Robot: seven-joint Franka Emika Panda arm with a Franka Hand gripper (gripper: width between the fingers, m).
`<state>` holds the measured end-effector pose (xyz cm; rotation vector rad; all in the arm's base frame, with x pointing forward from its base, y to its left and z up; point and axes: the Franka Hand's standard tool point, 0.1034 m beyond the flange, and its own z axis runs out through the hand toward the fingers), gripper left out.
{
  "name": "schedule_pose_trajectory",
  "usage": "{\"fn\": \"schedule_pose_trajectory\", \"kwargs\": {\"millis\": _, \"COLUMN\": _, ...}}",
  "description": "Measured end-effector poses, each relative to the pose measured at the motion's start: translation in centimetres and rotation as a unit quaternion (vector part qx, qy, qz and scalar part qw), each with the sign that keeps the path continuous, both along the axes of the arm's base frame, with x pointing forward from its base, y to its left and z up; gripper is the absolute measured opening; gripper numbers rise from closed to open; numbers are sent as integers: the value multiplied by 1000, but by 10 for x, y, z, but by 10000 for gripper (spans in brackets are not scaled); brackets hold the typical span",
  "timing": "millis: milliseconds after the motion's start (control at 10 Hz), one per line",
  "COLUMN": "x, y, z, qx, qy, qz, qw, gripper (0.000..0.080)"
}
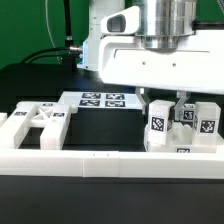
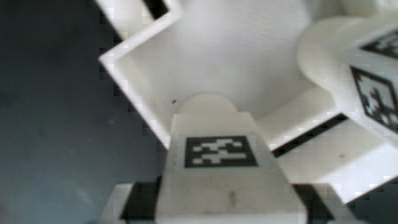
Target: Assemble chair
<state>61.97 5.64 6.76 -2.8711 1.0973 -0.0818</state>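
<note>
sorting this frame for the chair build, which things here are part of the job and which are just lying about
Part of the job:
- slotted panel
- leg, held in the gripper
- tagged blocks beside it

Just lying about:
- marker board, flat on the table
- long plain rail along the front

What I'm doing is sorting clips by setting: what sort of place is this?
Probably a robotics lab bench: a Franka gripper holding a tagged white chair leg, other chair parts and a marker board on a black table.
</note>
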Motion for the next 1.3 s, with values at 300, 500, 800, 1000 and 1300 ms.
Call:
{"fn": "schedule_pose_trajectory", "kwargs": {"millis": 300, "x": 1, "y": 0, "z": 1, "qx": 7, "qy": 6, "qz": -106, "qw": 994, "gripper": 287}}
{"fn": "schedule_pose_trajectory", "kwargs": {"millis": 500, "x": 0, "y": 0, "z": 1, "qx": 10, "qy": 7, "qz": -140, "qw": 990, "gripper": 287}}
{"fn": "schedule_pose_trajectory", "kwargs": {"millis": 800, "x": 1, "y": -6, "z": 1, "qx": 5, "qy": 5, "qz": -81, "qw": 997, "gripper": 608}}
{"fn": "schedule_pose_trajectory", "kwargs": {"millis": 1000, "x": 2, "y": -4, "z": 3, "qx": -4, "qy": 3, "qz": 16, "qw": 1000, "gripper": 641}}
{"fn": "schedule_pose_trajectory", "kwargs": {"millis": 1300, "x": 3, "y": -4, "z": 3, "qx": -11, "qy": -2, "qz": 109, "qw": 994, "gripper": 648}}
